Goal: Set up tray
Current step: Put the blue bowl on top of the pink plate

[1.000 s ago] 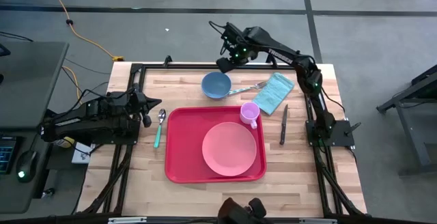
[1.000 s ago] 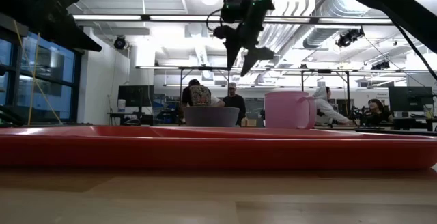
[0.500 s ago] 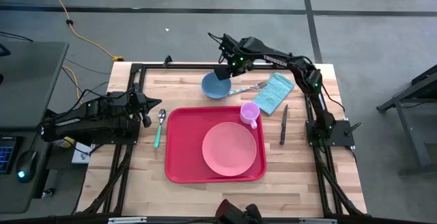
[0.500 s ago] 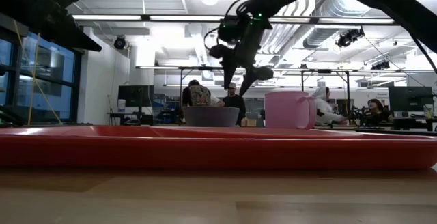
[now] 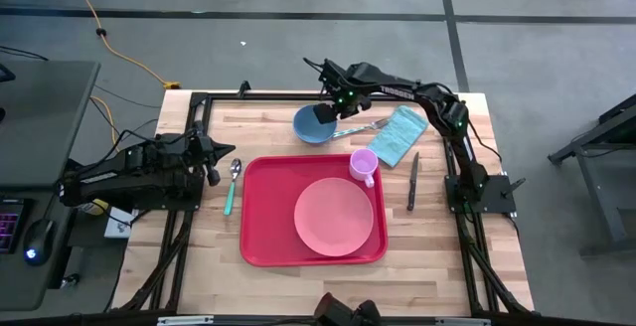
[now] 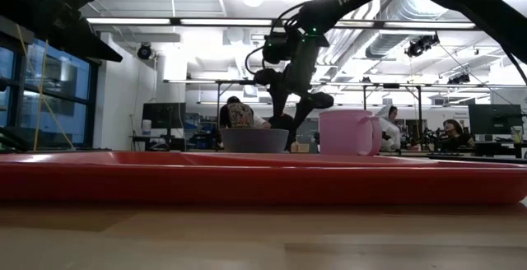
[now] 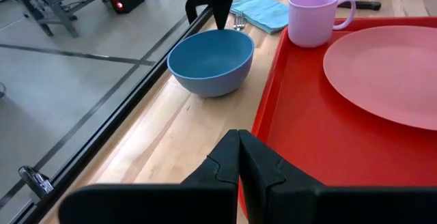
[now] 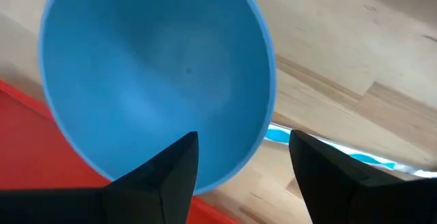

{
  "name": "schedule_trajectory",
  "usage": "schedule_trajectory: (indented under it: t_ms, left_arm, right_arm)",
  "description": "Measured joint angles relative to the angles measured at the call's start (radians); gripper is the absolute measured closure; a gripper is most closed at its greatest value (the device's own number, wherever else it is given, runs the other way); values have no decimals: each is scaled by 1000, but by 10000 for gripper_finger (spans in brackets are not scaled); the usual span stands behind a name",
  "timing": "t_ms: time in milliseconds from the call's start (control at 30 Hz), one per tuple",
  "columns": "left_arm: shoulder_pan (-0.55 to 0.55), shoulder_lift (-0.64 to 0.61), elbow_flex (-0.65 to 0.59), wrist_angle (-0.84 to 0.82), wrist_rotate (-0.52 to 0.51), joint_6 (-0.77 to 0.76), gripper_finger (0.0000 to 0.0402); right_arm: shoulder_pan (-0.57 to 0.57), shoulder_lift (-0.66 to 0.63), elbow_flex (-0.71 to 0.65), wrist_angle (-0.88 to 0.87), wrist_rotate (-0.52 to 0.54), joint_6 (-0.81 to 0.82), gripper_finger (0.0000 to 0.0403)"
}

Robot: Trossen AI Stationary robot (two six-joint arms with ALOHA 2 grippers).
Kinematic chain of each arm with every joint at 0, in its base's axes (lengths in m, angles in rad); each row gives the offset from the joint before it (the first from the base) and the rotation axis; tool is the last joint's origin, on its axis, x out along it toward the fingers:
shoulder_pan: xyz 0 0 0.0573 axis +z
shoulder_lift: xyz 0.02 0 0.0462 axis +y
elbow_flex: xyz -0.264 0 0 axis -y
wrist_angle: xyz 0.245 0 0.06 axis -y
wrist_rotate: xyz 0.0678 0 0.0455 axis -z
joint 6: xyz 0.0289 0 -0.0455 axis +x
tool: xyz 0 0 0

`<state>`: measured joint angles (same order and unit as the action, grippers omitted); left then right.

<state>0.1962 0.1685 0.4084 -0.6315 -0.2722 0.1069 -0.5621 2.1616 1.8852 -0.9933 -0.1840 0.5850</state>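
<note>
The red tray (image 5: 266, 207) lies mid-table and carries a salmon plate (image 5: 334, 217) and a pink mug (image 5: 364, 164). Beyond its far edge a blue bowl (image 5: 311, 125) stands on the wood. My right gripper (image 5: 328, 114) hangs open just above the bowl's rim, pointing steeply down. In the right wrist view one finger (image 8: 171, 173) stands over the bowl's (image 8: 150, 74) hollow and the other (image 8: 328, 173) outside its wall, neither touching it. My left gripper (image 7: 239, 145) is shut and holds nothing, waiting at the table's left edge.
A fork (image 5: 364, 127) and a teal napkin (image 5: 399, 134) lie right of the bowl. A dark knife (image 5: 412, 181) lies right of the tray, and a teal-handled spoon (image 5: 232, 185) to its left. People sit in the room beyond the table.
My right gripper has come down from well above the table's far edge to just over the blue bowl's rim, rolling a little and staying open. The bowl and the other things have not moved.
</note>
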Motion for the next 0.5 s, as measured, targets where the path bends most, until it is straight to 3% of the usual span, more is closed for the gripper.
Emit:
schedule_trajectory:
  t_ms: [267, 500]
  left_arm:
    - [0, 0, 0, -8, 0, 1, 362]
    - [0, 0, 0, -8, 1, 1, 362]
  right_arm:
    - [0, 0, -83, 92, -28, 40, 204]
    - [-1, 0, -89, 116, -32, 38, 267]
